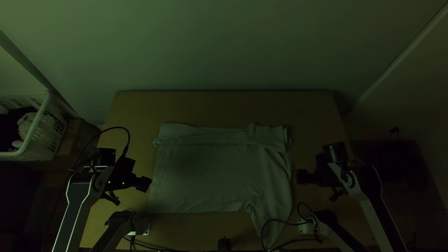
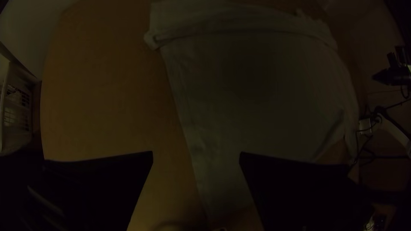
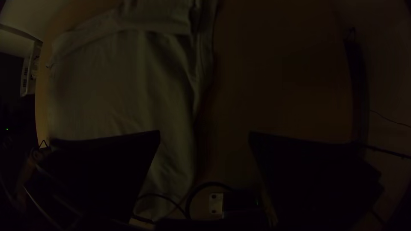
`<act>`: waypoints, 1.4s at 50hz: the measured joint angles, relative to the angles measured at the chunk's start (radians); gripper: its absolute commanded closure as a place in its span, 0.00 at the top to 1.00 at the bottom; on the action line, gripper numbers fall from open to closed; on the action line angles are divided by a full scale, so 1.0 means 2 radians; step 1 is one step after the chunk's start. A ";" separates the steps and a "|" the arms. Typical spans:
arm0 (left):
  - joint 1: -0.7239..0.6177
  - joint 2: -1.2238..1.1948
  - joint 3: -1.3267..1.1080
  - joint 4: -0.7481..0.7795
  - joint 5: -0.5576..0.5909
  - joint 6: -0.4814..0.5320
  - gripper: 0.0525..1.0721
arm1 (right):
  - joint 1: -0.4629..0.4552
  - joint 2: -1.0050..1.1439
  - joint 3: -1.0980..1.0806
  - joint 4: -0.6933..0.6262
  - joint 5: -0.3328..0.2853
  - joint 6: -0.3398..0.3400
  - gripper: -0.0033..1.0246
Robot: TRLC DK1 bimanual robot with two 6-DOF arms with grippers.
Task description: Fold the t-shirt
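Observation:
The pale t-shirt (image 1: pixel 210 168) lies mostly flat on the table, its far part turned over in a band (image 1: pixel 219 135) and a sleeve-like piece (image 1: pixel 273 214) pointing to the near edge at the right. Just left of the cloth is my left gripper (image 1: pixel 145 184); my right gripper (image 1: pixel 302 176) stands just off its right side. In the left wrist view, my left gripper (image 2: pixel 196 155) is open, the shirt's side edge (image 2: pixel 182 111) running between its fingers. My right gripper (image 3: pixel 204 133) is also open in the right wrist view, beyond it the shirt (image 3: pixel 120 85). Neither holds cloth.
A white basket (image 1: pixel 35 135) with cloth in it stands left of the table (image 1: pixel 224 105). Black cables (image 1: pixel 280 223) cross the shirt's near right piece. A small dark object (image 1: pixel 224 243) sits at the near edge. Bare wood lies along the far side.

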 measured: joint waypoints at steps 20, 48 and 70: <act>-0.054 0.037 -0.002 -0.086 -0.046 0.018 0.95 | 0.085 -0.009 -0.037 -0.050 -0.032 0.068 0.92; -0.131 0.179 -0.016 -0.091 -0.096 0.000 0.95 | 0.100 0.029 -0.068 -0.059 -0.072 0.078 0.91; -0.188 0.278 -0.025 -0.056 -0.137 -0.013 0.86 | 0.100 0.064 -0.080 -0.042 -0.080 0.064 0.91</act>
